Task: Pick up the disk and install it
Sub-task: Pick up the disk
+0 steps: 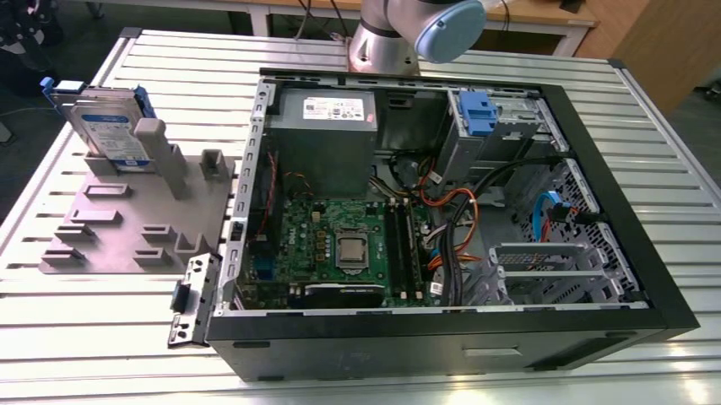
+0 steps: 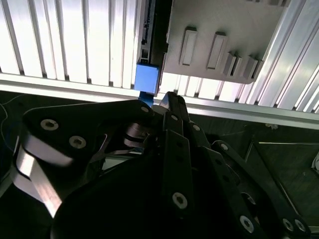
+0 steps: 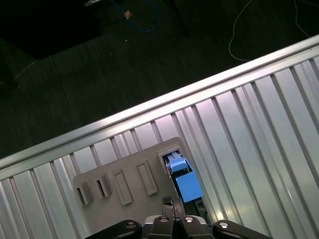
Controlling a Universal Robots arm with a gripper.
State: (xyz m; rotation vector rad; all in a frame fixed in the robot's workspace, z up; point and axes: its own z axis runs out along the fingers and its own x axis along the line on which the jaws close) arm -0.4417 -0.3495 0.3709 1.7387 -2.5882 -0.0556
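Standing upright in a grey slotted plastic holder (image 1: pixel 124 228) at the exterior view's upper left, the flat silver metal disk (image 1: pixel 107 126) in its blue bracket is untouched. The black gripper (image 3: pixel 170 205), fingertips together and empty, hovers near its blue edge in both wrist views.

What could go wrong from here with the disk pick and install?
1. The gripper hangs above the disk with jaws that look shut. Descending like that would likely strike the disk's top edge.
2. The disk stands on edge in a slot of the grey fixture, so an off-centre grasp may tilt or jam it.
3. Orange and black cables crowd the inside of the case and could snag the disk on the way in.
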